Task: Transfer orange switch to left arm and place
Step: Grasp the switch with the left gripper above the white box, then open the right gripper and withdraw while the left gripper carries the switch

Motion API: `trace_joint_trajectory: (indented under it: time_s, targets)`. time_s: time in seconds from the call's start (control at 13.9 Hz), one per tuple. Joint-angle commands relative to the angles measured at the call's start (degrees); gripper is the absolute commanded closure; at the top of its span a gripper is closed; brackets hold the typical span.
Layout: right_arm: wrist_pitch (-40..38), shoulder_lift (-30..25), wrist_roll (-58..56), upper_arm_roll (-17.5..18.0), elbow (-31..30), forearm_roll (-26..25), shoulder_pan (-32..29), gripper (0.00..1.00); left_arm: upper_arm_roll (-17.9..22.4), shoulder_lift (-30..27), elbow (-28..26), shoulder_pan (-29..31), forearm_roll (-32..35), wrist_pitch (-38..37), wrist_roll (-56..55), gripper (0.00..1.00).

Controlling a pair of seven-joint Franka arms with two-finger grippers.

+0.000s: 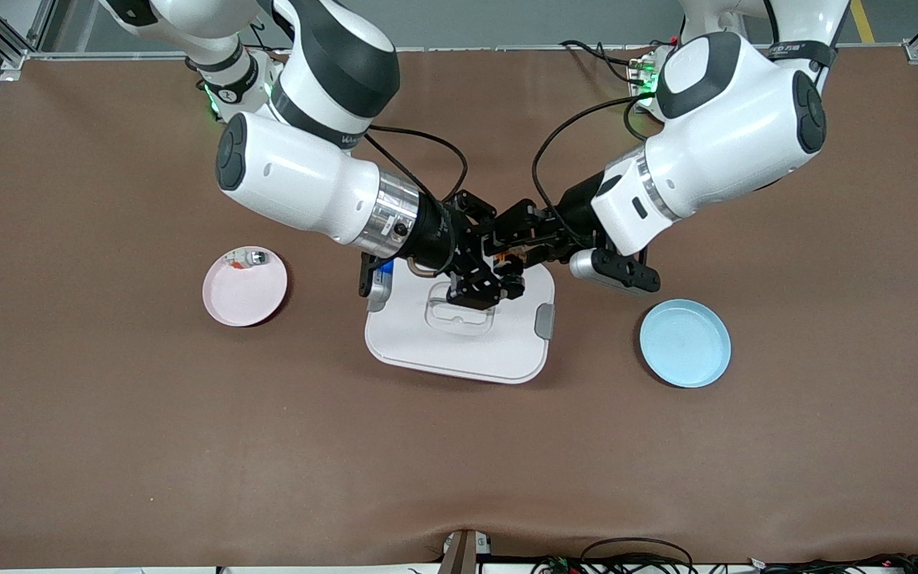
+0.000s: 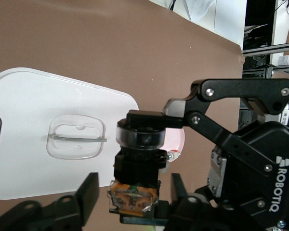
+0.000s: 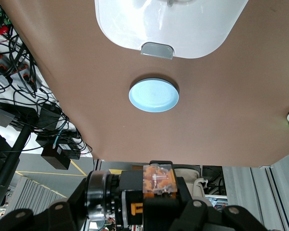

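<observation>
We see both grippers meeting in mid-air above the box, right over the edge of its lid that lies farther from the front camera. The right gripper is clamped on the orange switch: in the left wrist view its black linkage fingers pinch the switch's black body just by the round clear-rimmed face, and the orange-and-tan end points toward the left arm's camera. The left gripper sits around that tan end with its fingers spread, one on each side of the switch and not pressing it, so its jaws are released. In the right wrist view we look along the switch from the other arm, orange block on top, with the box's grey latch and the blue plate on the table below.

Moving outward, the right arm comes in from its base at the top of the front view, and the left arm comes in from its own base, both wrists angled down toward the box's middle. The white box lies flat on the brown table, its clear recessed handle just under the grippers. The pink plate sits toward the right arm's end of the table, with a small silvery-grey component on it. The blue plate rests toward the left arm's end, near the box.
</observation>
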Motion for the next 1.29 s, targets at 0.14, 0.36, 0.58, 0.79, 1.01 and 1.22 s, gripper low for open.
trace_joint_trajectory:
  time_s: [0.14,0.36,0.58,0.79,1.01,1.22]
  targets:
    - [1.27,1.68,1.14,0.19,2.6,0.93,0.33,1.0,-0.01,0.15,0.35,-0.26,-0.02,0.73,0.6,1.0]
    - [1.36,1.86,1.15,0.19,2.6,0.93,0.51,1.0,-0.01,0.24,0.35,-0.26,3.21,0.64,1.13,1.0]
    - [1.27,1.86,1.15,0.01,2.6,0.84,0.51,0.0,-0.01,0.24,0.26,0.09,6.55,0.55,1.92,1.0]
    - [0.83,1.77,0.8,-0.07,2.6,0.84,0.25,0.0,-0.01,0.24,0.09,0.44,12.78,-0.15,1.83,1.0]
    - [-3.8,1.68,-1.65,-0.6,2.6,0.23,-0.72,0.0,0.52,-0.02,0.09,1.23,19.37,-3.47,2.27,1.0]
    - [-15.74,0.72,-11.91,-0.6,2.6,0.14,-4.13,0.0,0.79,-0.46,0.0,4.21,25.72,-12.95,7.43,1.0]
